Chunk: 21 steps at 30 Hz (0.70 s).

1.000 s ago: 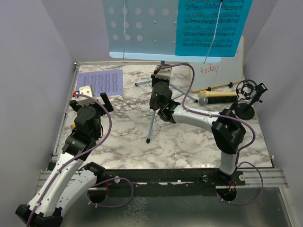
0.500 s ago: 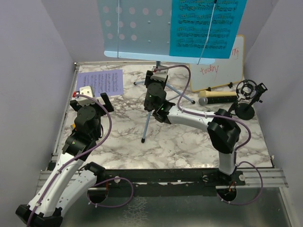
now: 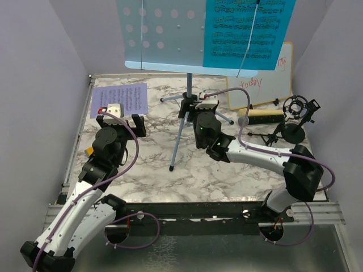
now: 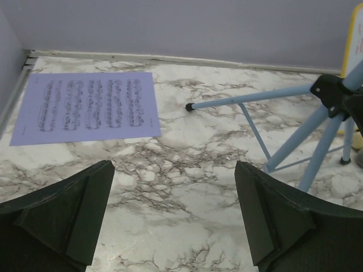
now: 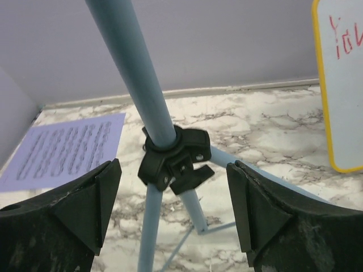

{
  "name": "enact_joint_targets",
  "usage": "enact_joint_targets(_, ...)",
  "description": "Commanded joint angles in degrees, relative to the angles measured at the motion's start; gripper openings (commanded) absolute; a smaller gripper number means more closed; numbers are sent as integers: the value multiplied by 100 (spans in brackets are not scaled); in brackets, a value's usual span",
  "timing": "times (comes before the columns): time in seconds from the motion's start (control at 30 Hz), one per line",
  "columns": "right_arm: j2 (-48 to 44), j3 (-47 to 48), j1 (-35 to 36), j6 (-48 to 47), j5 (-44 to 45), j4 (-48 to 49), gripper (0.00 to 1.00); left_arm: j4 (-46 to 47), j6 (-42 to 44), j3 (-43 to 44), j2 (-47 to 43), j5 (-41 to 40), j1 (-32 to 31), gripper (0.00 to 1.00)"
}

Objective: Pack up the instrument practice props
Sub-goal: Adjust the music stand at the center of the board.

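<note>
The light-blue perforated music rack (image 3: 161, 34) stands at the back on its pole (image 5: 130, 62) and tripod legs (image 4: 255, 99), with the cyan sheet (image 3: 247, 34) on its right half. My right gripper (image 5: 173, 209) is open just in front of the black leg hub (image 5: 173, 158), touching nothing. My left gripper (image 4: 173, 221) is open over bare marble, in front of the printed music sheet (image 4: 88, 105). At the right lie the cream handheld microphone (image 3: 264, 117) and the black studio microphone (image 3: 295, 106) with its round base.
A yellow-framed whiteboard (image 3: 264, 79) with red writing leans on the back wall behind the microphones. Purple walls close in the table on the left, back and right. One tripod leg (image 3: 180, 139) reaches toward the table's middle, between the two arms.
My right gripper opened, let go of the rack's pole and drew back to the right. The rack had shifted left and now stands alone. The left arm edged to the right.
</note>
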Motion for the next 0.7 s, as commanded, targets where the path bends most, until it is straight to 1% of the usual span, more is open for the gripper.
enact_joint_targets(0.0,-735,-607,46,43,-955,-292,84,414,108,-160,169,1203,-20,95)
enact_joint_targets(0.13,-1384,-1178,-137,-140,-1592,-603,88,794,32,-345,457,1970,-21,95)
enact_joint_targets(0.23,-1868,-1547,-728,206,-2565,-1038,89,931,-206,-354,846,2268,-22,95)
enact_joint_targets(0.3,-2115,-1819,-1161,200,-3301,-1023,91,955,-360,-298,1171,2536,-21,95)
enact_joint_targets(0.33,-2210,-1927,-1485,172,-3654,-996,93,960,-461,-266,1329,2609,-22,95)
enact_joint_targets(0.37,-2292,-2011,-1785,147,-4208,-972,93,967,-581,-222,1490,2681,-26,95)
enact_joint_targets(0.4,-2321,-2097,-2060,150,-4681,-909,94,972,-732,-182,1645,2734,-34,94)
enact_joint_targets(0.43,-2322,-2158,-2360,155,-5333,-842,94,980,-870,-150,1779,2760,-57,94)
enact_joint_targets(0.47,-2302,-2193,-2602,113,-5748,-763,94,981,-980,-122,1907,2753,-95,94)
enact_joint_targets(0.57,-2104,-2150,-2965,-278,-6484,-600,95,1048,-1242,-98,2122,2605,-242,93)
enact_joint_targets(0.67,-1664,-1865,-3282,-625,-7257,-551,94,1238,-1439,-143,2237,2361,-443,93)
